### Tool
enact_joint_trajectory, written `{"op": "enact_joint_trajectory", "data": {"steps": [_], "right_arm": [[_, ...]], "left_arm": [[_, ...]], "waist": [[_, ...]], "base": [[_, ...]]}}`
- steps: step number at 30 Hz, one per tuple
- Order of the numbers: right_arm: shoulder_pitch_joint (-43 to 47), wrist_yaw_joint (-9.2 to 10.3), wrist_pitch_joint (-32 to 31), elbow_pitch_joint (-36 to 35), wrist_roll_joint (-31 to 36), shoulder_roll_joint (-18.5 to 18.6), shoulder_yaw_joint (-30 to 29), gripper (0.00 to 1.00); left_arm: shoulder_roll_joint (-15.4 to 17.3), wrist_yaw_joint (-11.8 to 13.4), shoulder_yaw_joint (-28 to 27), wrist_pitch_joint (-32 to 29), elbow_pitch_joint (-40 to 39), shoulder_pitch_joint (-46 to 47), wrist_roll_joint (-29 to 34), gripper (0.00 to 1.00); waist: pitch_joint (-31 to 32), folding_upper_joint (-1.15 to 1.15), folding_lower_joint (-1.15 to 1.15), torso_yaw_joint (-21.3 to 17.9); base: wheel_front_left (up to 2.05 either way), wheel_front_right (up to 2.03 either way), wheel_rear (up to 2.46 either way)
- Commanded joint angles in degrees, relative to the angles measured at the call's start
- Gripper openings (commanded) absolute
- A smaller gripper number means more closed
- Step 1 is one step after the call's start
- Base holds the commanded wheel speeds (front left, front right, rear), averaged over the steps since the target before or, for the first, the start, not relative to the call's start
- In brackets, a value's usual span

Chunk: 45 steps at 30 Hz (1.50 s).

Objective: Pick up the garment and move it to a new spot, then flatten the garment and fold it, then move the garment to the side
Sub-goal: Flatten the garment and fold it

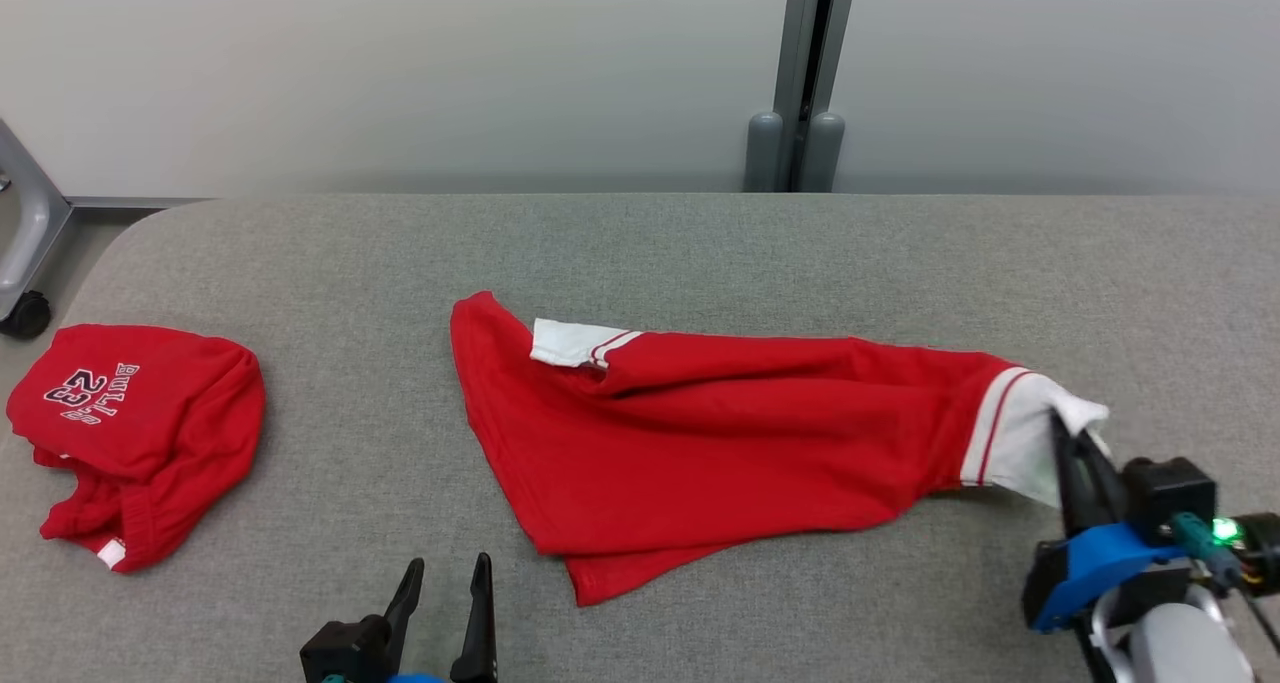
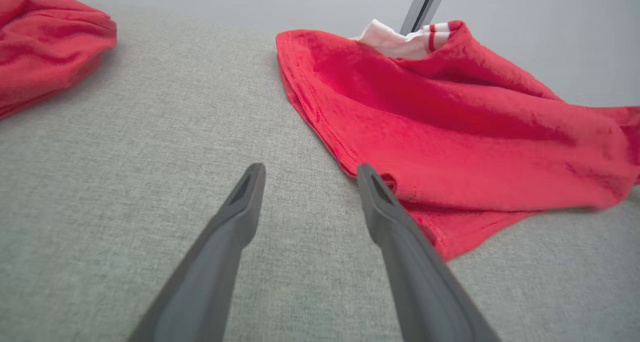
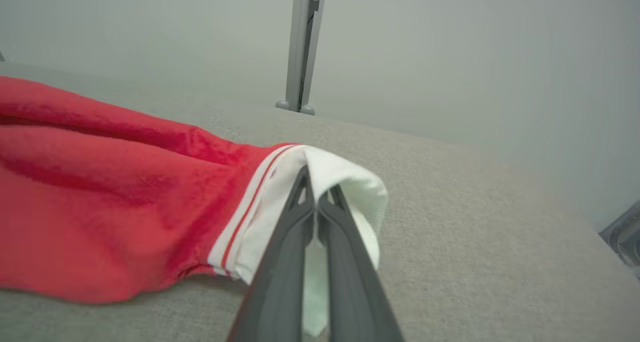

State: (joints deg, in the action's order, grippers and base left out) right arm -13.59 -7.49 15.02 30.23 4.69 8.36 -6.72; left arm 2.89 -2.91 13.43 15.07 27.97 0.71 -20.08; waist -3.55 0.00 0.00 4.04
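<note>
Garment (image 1: 700, 433), red: spread mid-counter (image 1: 700, 243) toward right edge, white cuff (image 1: 1010, 433) pinched in closed right gripper (image 1: 1058, 425); left gripper (image 1: 449, 563) open (empty) at front edge; second red garment (image 1: 140, 433) bunched at left edge.

A grey, fabric-covered bench (image 1: 700, 253) with a rounded far-left corner. A wrinkled red garment (image 1: 700, 433) lies spread across its middle and right. One white striped cuff (image 1: 565, 343) is folded over at the garment's far edge, and another white cuff (image 1: 1005, 433) is at its right end. Well apart, at the near left, a second red garment (image 1: 150, 433) sits bunched up, with dark-and-white lettering (image 1: 92, 393) on top.
</note>
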Motion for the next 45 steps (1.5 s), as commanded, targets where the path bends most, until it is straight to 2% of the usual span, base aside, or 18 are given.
{"op": "enact_joint_trajectory", "data": {"steps": [1,2,8,11,16,20,33,45], "right_arm": [[-0.84,0.00,0.21,0.03,0.29,-0.81,0.72,0.68],[-1.10,0.00,0.21,0.92,0.71,-1.37,1.58,1.00],[-1.59,0.00,0.21,3.03,-1.18,-3.94,4.79,1.00],[-0.25,0.00,0.21,1.64,-2.61,-4.47,5.41,1.00],[2.45,0.00,0.21,-5.04,-5.90,-4.97,8.00,1.00],[5.71,0.00,0.21,-7.28,-7.86,-5.17,7.83,1.00],[9.79,0.00,0.21,-4.21,-8.94,-5.48,5.93,1.00],[7.48,0.00,0.20,-5.17,-9.08,-5.42,7.00,1.00]], "left_arm": [[0.02,0.15,-0.15,0.15,0.12,-0.31,0.06,1.00],[0.02,0.09,-0.12,0.15,0.24,-0.34,0.23,1.00],[0.01,-0.21,-0.72,0.15,0.85,-0.49,1.08,1.00],[0.01,-0.32,-1.28,0.15,0.93,-1.12,1.53,1.00],[0.01,-0.39,-1.94,0.15,0.56,-1.57,1.71,1.00],[0.01,0.02,-2.18,0.15,-0.14,-1.82,2.04,1.00],[0.02,0.38,-2.27,0.15,-0.33,-3.78,2.32,1.00],[0.03,-1.32,4.84,0.15,3.26,0.29,-2.35,1.00]], "waist": [[-0.08,0.00,0.00,0.05],[-0.16,0.00,0.00,0.13],[0.48,0.00,0.00,0.84],[1.23,0.00,0.00,0.43],[2.57,0.00,0.00,-0.78],[3.53,0.00,0.00,-1.77],[5.40,0.00,0.00,-4.21],[2.34,0.00,0.00,-6.73]], "base": [[0.00,0.00,0.00],[0.00,0.00,0.00],[0.00,0.00,0.00],[0.00,0.00,0.00],[0.00,0.00,0.00],[0.00,0.00,0.00],[0.00,0.00,0.00],[0.00,0.00,0.00]]}}
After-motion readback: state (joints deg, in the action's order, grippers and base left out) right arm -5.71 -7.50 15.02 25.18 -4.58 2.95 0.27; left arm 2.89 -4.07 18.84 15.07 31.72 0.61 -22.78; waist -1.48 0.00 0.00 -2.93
